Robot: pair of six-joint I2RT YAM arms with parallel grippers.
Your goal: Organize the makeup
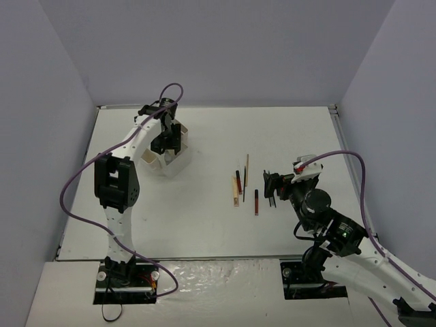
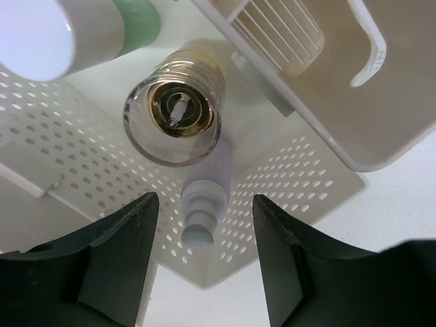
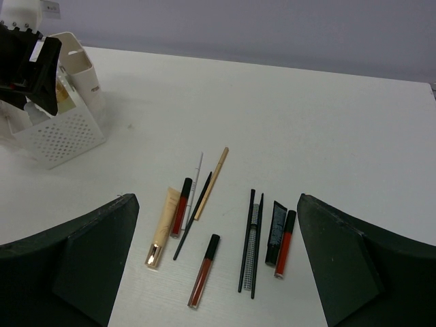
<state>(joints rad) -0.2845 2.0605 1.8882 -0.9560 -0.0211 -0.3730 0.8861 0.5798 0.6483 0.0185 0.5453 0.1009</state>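
Note:
The makeup sticks lie loose on the table [image 1: 204, 225] in the middle [image 1: 240, 185]. The right wrist view shows them: a tan tube with a gold cap [image 3: 162, 228], three red lip glosses [image 3: 203, 270], a tan pencil [image 3: 212, 182], thin black sticks [image 3: 246, 238] and a black tube [image 3: 275, 231]. My right gripper [image 1: 271, 187] is open and empty just right of them [image 3: 216, 225]. My left gripper [image 1: 165, 139] is open and empty [image 2: 204, 272] over the white box. Inside stand a gold bottle [image 2: 174, 112], a grey-lilac bottle [image 2: 202, 204] and a pale green bottle [image 2: 133, 24].
The white compartmented box [image 1: 167, 162] with perforated walls [image 2: 82, 157] stands at the back left; it also shows in the right wrist view [image 3: 61, 136]. Grey walls close the table on three sides.

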